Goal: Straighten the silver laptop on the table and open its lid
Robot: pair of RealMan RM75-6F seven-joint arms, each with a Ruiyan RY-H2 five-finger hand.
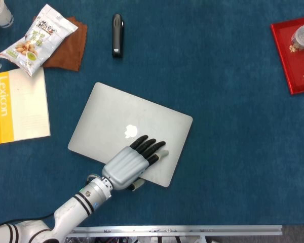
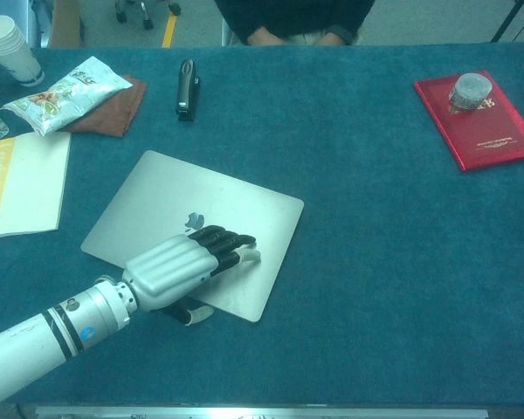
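Observation:
The silver laptop (image 1: 116, 114) lies closed and skewed on the blue table, its right side turned toward me; the chest view shows the laptop (image 2: 175, 196) the same way. My left hand (image 1: 131, 164) rests flat on the near right part of the lid, dark fingers stretched out past the logo. The thumb (image 1: 137, 186) sits at the laptop's near edge. In the chest view the left hand (image 2: 179, 266) covers the lid's front portion. It holds nothing. My right hand appears in neither view.
A black stapler (image 1: 117, 34) lies beyond the laptop. At the far left are a snack bag (image 1: 38, 40) on a brown cloth (image 1: 66, 48), a yellow-spined book (image 1: 20, 104) and a paper cup (image 1: 0, 11). A red book (image 1: 296, 55) carrying a round jar (image 1: 302, 35) is far right.

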